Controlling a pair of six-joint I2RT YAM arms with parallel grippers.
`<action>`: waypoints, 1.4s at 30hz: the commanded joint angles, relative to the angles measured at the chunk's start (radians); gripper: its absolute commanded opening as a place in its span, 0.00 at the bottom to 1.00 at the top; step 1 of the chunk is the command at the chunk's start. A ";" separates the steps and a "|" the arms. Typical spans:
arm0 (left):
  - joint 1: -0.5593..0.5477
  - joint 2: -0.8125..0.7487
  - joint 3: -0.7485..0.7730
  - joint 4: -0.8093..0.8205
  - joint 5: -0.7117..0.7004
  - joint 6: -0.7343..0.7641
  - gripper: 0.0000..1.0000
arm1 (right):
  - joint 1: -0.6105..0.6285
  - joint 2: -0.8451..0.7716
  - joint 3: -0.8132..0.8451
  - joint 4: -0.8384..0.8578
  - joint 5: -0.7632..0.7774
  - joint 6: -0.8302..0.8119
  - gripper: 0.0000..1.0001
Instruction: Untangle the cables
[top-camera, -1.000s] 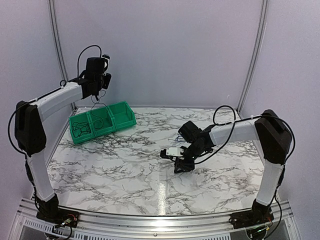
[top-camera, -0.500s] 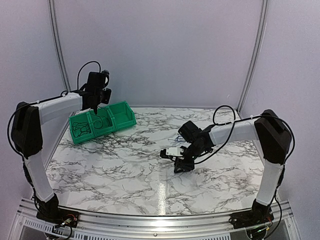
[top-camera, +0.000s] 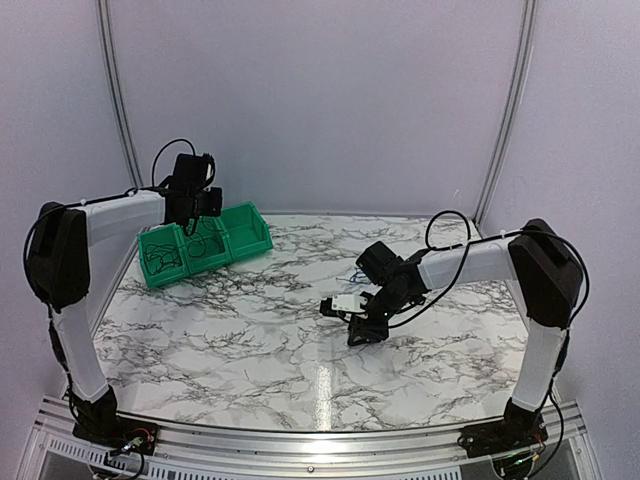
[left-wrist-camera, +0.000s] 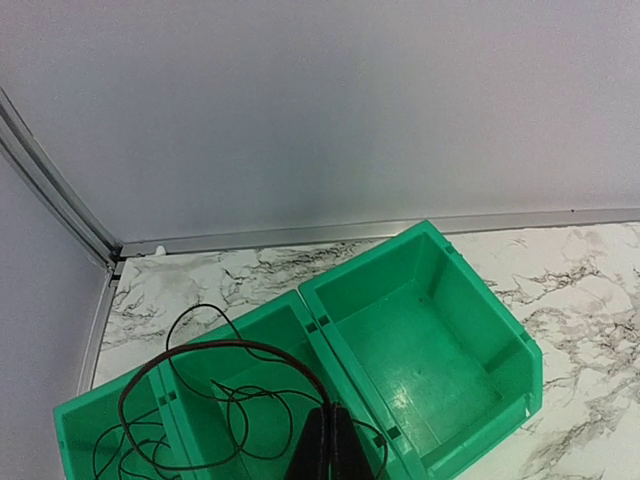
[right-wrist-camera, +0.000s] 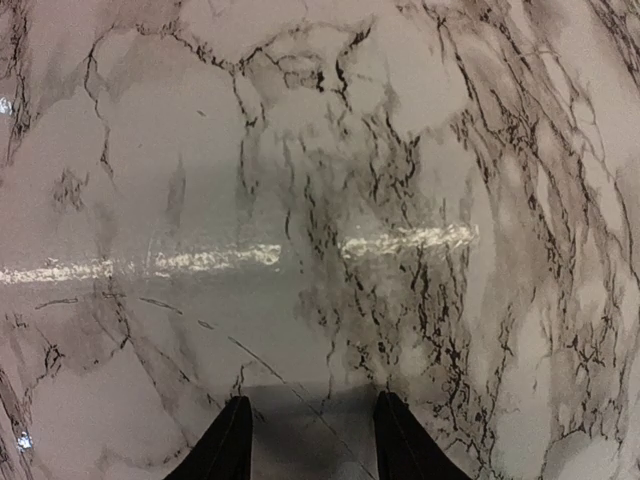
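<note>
Only the left wrist view shows the left pincer (left-wrist-camera: 327, 420) pinching a cable (left-wrist-camera: 240, 343) over the green bins (left-wrist-camera: 470, 300). The right pincer (right-wrist-camera: 312, 400) is spread above the marble worktop (right-wrist-camera: 300, 150).

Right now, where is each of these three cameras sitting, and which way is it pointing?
Top view: high behind the robot, looking down and forward over the table; the left arm, right arm and green bins show.
Left wrist: on the left arm, looking down into the bins; its shut left gripper pinches a thin cable.
Right wrist: on the right arm, close above the table, facing it; the open right gripper shows.
Shared: top and left wrist views both show the bins.
</note>
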 joint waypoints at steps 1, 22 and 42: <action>0.003 -0.024 0.006 -0.068 0.078 -0.045 0.00 | -0.006 0.051 0.002 -0.017 0.031 -0.011 0.43; -0.021 -0.241 -0.161 -0.112 0.110 -0.129 0.00 | -0.006 0.075 0.013 -0.030 0.017 -0.018 0.42; 0.072 0.237 0.290 -0.169 0.010 -0.098 0.00 | -0.006 0.074 0.001 -0.022 0.051 -0.021 0.42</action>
